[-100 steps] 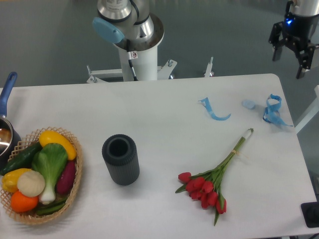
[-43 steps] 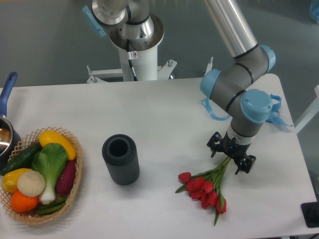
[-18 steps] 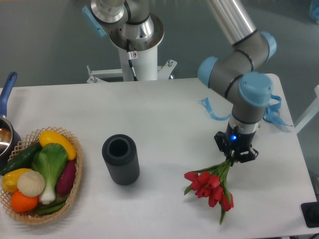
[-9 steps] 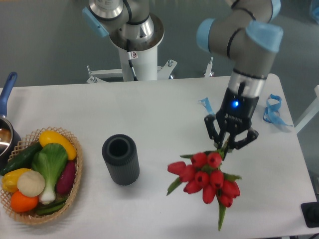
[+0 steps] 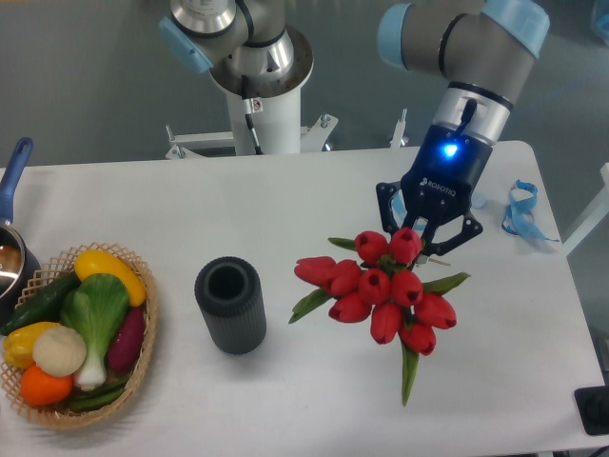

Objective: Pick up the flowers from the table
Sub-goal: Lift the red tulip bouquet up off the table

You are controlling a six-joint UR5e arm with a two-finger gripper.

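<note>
The gripper [image 5: 425, 243] was clamped on the flowers [image 5: 381, 290] — blooms toward the camera. A loose pinch could let stems slip — dropping them onto the table [image 5: 285, 209].

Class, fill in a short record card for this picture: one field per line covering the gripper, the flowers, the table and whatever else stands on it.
gripper: gripper shut on the flowers' stems, blue light lit
flowers: red tulips, lifted off the table, blooms facing the camera
table: white tabletop
vase: dark ribbed cylinder, upright, left of the flowers
basket: wicker basket of vegetables, at the left edge
ribbon: blue ribbon scraps near the right edge
pot: blue-handled pot, partly out of frame at far left
</note>
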